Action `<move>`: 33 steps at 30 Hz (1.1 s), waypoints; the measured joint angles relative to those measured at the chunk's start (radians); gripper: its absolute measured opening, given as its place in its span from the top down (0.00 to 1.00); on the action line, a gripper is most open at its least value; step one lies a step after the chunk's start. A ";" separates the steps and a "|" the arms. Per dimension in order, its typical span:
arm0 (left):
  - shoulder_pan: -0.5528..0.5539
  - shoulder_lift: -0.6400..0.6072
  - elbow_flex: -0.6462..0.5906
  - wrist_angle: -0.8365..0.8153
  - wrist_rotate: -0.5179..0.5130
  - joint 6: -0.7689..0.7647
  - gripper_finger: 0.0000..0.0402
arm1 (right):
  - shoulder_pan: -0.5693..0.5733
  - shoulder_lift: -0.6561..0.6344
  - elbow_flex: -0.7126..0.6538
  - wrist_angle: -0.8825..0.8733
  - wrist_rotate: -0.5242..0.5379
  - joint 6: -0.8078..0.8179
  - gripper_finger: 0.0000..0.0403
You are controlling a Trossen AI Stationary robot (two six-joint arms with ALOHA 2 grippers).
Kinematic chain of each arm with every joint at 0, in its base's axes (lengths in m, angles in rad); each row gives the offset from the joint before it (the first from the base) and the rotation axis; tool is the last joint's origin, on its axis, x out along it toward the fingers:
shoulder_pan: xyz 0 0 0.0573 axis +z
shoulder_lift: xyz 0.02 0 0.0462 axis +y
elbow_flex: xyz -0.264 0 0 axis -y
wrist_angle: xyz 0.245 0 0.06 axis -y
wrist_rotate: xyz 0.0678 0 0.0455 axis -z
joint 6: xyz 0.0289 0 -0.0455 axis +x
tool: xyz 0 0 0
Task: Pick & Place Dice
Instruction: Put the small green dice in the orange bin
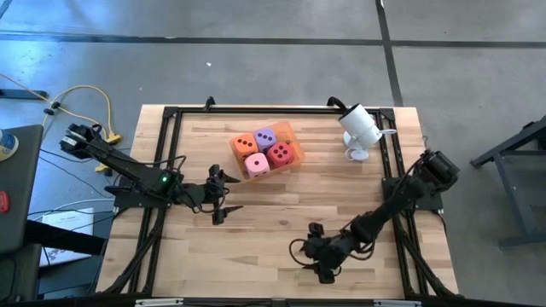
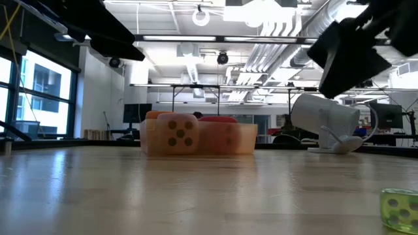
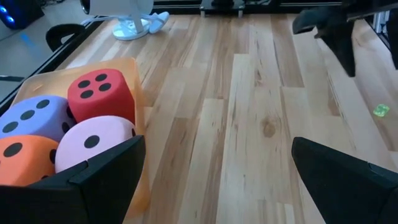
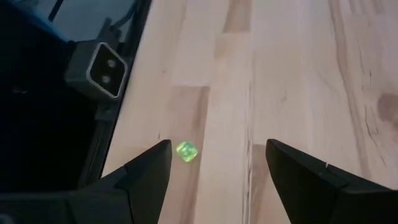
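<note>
Near the tabletop's [image 1: 281, 213] front edge, the right gripper [image 4: 217, 168] hovers with fingers parted and empty well above a small green die [image 4: 186, 151], seemingly lined up to grasp it. Four foam dice [image 1: 265, 150] sit packed in the orange tray [image 1: 294, 135]; the left gripper [image 1: 223, 198] waits nearby, fingers wide, holding nothing.

**Four big dice in the tray, one tiny green one by the edge**

You can see four soft dice packed close together in the orange tray [image 1: 294, 135] near the back of the table. The orange die [image 1: 244, 144] and the purple die [image 1: 265, 136] sit behind. The pink die [image 1: 256, 164] and the red die [image 1: 280, 153] sit in front. All have dark dots. A small clear green die [image 4: 186, 151] lies alone on the wood, near the table's front edge.
</note>
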State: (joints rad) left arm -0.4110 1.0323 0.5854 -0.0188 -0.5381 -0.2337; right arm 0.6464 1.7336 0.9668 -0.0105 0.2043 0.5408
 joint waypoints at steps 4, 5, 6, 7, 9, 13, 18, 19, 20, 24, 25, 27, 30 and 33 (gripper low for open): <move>0.000 0.000 0.000 -0.001 0.000 0.002 0.02 | -0.016 -0.018 0.000 0.000 -0.002 -0.030 0.37; 0.000 0.000 0.000 -0.001 0.000 0.008 0.02 | -0.020 -0.021 0.000 0.001 -0.003 -0.027 0.37; 0.000 0.000 0.000 -0.001 0.000 0.021 0.02 | -0.024 -0.022 0.001 0.003 -0.009 -0.018 0.37; 0.000 0.000 0.000 0.001 0.000 0.037 0.02 | -0.027 -0.023 0.001 0.002 -0.020 -0.012 0.37; 0.000 0.000 0.000 0.014 0.000 0.077 0.02 | -0.025 -0.022 0.001 -0.002 -0.041 0.027 0.37; 0.000 0.000 0.000 0.045 0.000 0.153 0.02 | -0.008 -0.022 0.001 0.000 -0.047 0.187 0.37; 0.004 0.000 0.000 0.046 0.041 0.235 0.02 | 0.026 -0.022 0.001 0.011 -0.020 0.343 0.37; 0.005 0.000 0.000 0.046 0.059 0.242 0.02 | 0.032 -0.022 0.001 0.012 -0.021 0.379 0.37; 0.005 0.000 0.000 0.046 0.068 0.242 0.02 | 0.037 -0.022 0.001 0.013 -0.024 0.419 0.37; 0.005 0.000 0.000 0.045 0.150 0.215 0.02 | 0.063 -0.022 0.001 0.013 0.006 0.521 0.37; 0.005 0.000 0.000 0.044 0.179 0.207 0.02 | 0.070 -0.022 0.001 0.013 0.028 0.524 0.37; 0.005 0.000 0.000 0.042 0.251 0.191 0.02 | 0.085 -0.022 0.001 0.012 0.072 0.483 0.37; 0.000 0.000 0.000 0.042 0.346 0.171 0.02 | 0.109 -0.022 0.001 0.012 0.178 0.420 0.37; -0.007 0.000 0.000 0.042 0.368 0.140 0.02 | 0.127 -0.017 0.001 0.021 0.263 0.407 0.37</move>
State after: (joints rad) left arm -0.4183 1.0325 0.5854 0.0231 -0.1698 -0.0937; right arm 0.7735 1.7167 0.9676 0.0109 0.4677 0.9475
